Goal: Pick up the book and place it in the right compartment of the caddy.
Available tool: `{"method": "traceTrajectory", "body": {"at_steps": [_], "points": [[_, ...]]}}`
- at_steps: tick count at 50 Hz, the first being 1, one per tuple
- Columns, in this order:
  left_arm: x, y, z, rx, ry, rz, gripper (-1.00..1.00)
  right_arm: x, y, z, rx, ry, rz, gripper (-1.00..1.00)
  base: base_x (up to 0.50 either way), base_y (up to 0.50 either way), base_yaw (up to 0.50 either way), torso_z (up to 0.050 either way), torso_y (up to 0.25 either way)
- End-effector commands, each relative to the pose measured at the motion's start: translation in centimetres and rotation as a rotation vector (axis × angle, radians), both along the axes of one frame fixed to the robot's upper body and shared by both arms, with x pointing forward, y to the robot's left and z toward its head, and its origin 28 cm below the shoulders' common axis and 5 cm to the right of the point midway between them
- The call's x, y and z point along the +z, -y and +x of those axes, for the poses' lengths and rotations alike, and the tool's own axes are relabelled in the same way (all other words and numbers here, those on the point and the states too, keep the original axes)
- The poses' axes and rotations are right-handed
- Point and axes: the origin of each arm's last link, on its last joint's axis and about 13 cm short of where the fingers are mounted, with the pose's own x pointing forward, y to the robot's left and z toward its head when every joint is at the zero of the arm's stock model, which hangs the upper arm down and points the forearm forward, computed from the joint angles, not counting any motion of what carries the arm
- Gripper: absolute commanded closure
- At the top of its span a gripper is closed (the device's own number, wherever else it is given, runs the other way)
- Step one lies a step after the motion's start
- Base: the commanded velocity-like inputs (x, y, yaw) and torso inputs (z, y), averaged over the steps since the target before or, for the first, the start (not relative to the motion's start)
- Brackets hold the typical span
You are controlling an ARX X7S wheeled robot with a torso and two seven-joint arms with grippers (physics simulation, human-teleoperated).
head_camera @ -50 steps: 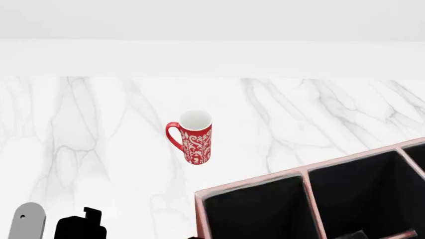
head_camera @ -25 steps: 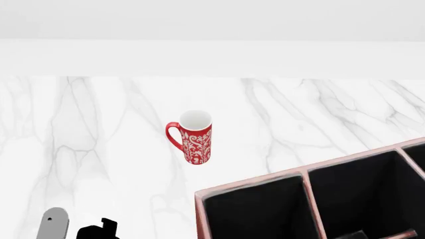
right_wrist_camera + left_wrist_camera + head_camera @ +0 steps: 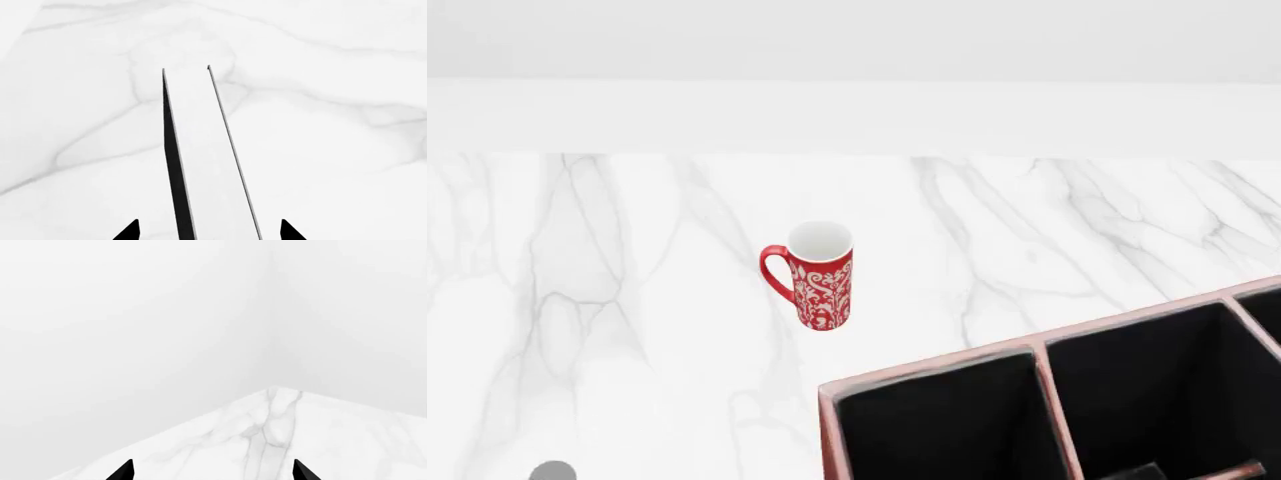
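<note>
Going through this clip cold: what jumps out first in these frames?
The red-and-white patterned mug stands upright alone in the middle of the white marble table. At the head view's lower right sits the caddy, its black-lined compartments open. In the right wrist view, the book shows edge-on, white pages and black cover, running out between the right gripper jaws.

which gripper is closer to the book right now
Right. The book runs between the jaws of the right gripper; the left gripper faces only marble table and wall.
</note>
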Motion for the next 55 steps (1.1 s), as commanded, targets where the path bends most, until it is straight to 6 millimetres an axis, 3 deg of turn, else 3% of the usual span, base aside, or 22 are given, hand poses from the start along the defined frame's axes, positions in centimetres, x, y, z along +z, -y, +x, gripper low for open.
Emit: {"method": "traceTrajectory", "body": {"at_steps": [1,20,21,36,45,55], "points": [[0.1,-0.1,-0.4,-0.003,0.009,0.017,-1.0,0.0,-0.4,0.8,0.008,-0.021,0.007,-1.0,0.0,0.0,0.0,0.0,0.0],[-0.1,-0.1,-0.3,-0.006,0.004,0.016,-1.0,-0.8,-0.2,1.2,0.007,-0.02,0.007,-1.0,0.0,0.0,0.0,0.0,0.0],[-0.1,-0.1,-0.2,-0.007,0.003,0.016,-1.0,-0.8,-0.1,1.1,0.018,-0.011,0.007,1.0,0.0,0.0,0.0,0.0,0.0],[-0.2,0.0,0.0,-0.012,0.001,0.015,-1.0,-0.6,0.0,1.1,0.012,0.015,0.06,1.0,0.0,0.0,0.0,0.0,0.0],[-0.2,0.0,-0.3,-0.009,0.006,0.016,-1.0,3.0,-0.2,2.0,-0.181,0.1,0.266,1.0,0.0,0.0,0.0,0.0,0.001],[-0.3,0.0,-0.3,-0.011,0.007,0.013,-1.0,5.3,-0.1,1.4,-0.214,0.151,0.297,1.0,0.0,0.0,0.0,0.0,0.0]]}}
